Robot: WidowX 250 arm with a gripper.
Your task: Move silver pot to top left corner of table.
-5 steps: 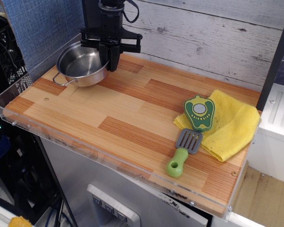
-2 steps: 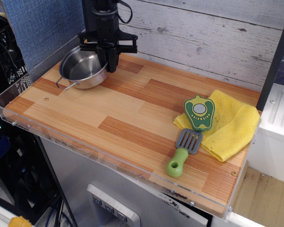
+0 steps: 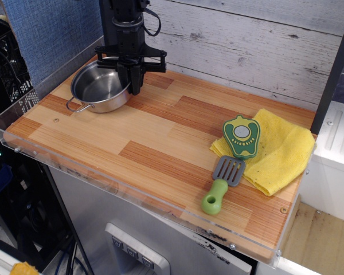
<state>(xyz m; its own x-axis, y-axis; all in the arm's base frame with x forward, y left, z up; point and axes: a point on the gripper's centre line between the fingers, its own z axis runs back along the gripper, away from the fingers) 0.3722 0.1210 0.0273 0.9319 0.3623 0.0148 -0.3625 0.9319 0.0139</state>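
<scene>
The black pincer [image 3: 133, 77] hangs straight down from the arm at the far left corner of the table [image 3: 160, 143], its tips reaching to the right-hand rim of the silver pot [image 3: 99, 87]. The two fingers are dark and sit close against each other and against the pot's rim, so from this one view it cannot be told whether they are pinched on the rim or only touching it, nor how wide the gap between them is. The upper arm runs out of the top of the picture, and the pincer body hides the pot's far right edge and whatever handle may be there. The pot sits flat on the wood in the back left corner, close to the blue wall panel, with one thin wire handle showing at its front left side. Well apart, near the right end of the table, a yellow cloth [image 3: 275, 152] lies spread out, with a green avocado-shaped toy [image 3: 241, 136] resting on its left part. Just in front of that a green-handled spatula [image 3: 223, 184] lies on the wood, its grey blade touching the cloth's edge.
</scene>
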